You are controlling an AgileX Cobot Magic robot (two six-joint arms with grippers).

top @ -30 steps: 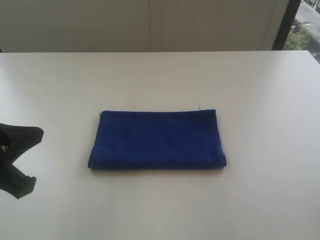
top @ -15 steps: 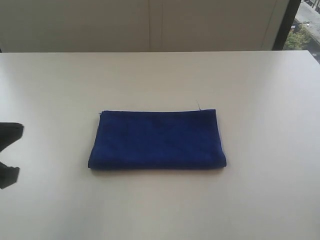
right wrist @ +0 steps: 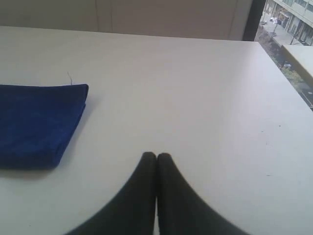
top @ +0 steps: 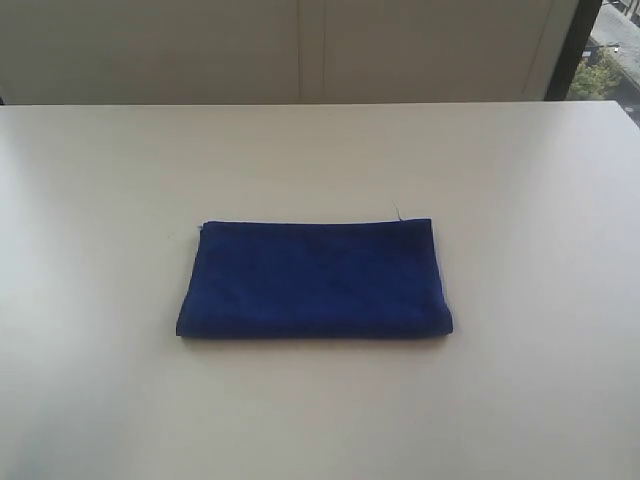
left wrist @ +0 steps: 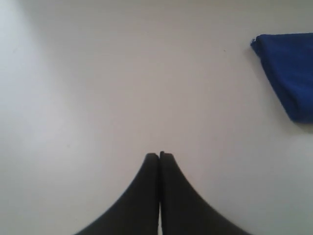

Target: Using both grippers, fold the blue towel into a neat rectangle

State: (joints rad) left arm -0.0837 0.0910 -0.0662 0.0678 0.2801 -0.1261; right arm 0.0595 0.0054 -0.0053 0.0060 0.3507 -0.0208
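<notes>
Blue towel (top: 315,278) is seen folded into a rectangle near the middle of the white table (top: 520,180). Left gripper (left wrist: 159,155) and right gripper (right wrist: 156,155) are clenched on nothing, apart from it. Perhaps a loose thread (top: 397,212) is noticed at its far edge.

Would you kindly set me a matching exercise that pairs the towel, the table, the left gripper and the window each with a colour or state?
Column one:
1. towel
2. table
3. left gripper
4. window

Column two:
A. black, jaws shut
B. white, bearing the folded cloth
C. looks outdoors
D. blue, folded into a flat rectangle

Pairs: 1-D, 2-B, 3-A, 4-C
</notes>
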